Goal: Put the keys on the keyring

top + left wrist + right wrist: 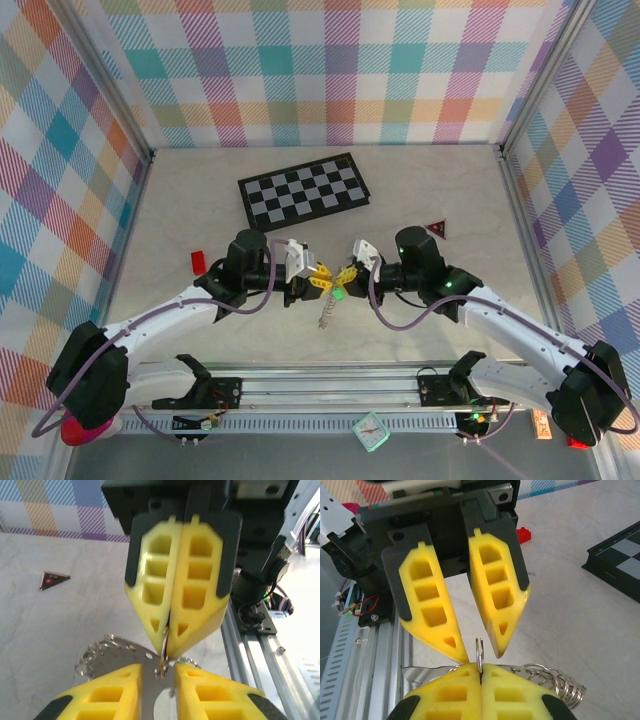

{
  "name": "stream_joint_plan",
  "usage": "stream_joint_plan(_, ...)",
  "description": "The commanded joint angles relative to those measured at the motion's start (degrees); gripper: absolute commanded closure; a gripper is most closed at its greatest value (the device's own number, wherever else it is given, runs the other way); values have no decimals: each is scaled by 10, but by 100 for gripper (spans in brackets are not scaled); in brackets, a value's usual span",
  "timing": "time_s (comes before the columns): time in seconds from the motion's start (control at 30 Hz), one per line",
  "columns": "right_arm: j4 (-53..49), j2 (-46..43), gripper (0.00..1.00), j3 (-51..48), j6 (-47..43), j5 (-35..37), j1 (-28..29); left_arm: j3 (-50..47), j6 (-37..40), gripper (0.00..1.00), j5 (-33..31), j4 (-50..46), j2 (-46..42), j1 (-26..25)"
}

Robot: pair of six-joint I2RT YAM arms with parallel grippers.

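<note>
- Pale stone-look table [180, 210] inside plaid walls. A chessboard [305, 188] lay at the far side, well clear of my working spot.
- Both arms reached inward and met nose to nose near the middle of the table, their fingers pointing at each other.
- My right gripper [480, 669] was clamped tight on the keyring [479, 649]. The wire loop stood edge-on out of its tips, and the fringe of silver wire rings drooped beside them.
- My left gripper [159, 667] had its jaws a little apart, one on either side of that wire. I couldn't tell whether they touched it.
- A green key [338, 293] sat just beneath the meeting fingertips in the overhead view (hanging or lying, I couldn't say).
- I judged the ring light, stiff and slippery, since thin wire twists between flat pads. It seemed best pinched on bare wire, away from the fringe.
</note>
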Motion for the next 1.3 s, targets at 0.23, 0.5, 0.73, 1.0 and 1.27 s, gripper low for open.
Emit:
stream_joint_plan(0.23, -245, 68, 100, 154, -172, 77, 33, 54, 100, 78, -28, -135, -12, -7)
stream_joint_plan(0.5, -264, 109, 100, 201, -196, 72, 57, 44, 70, 78, -5, -91, -12, -7)
stream_joint_plan(0.73, -250, 118, 100, 208, -189, 56, 63, 43, 69, 96, -2, -89, -12, -7)
stream_joint_plan(1.0, -128, 43, 76, 117, -94, 27, 19, 8, 27, 100, 6, -25, -31, -7)
stream_joint_plan(1.27, 32, -15, 77, 5, 26, 1, 6, -53, -58, 100, 28, 121, -36, -7)
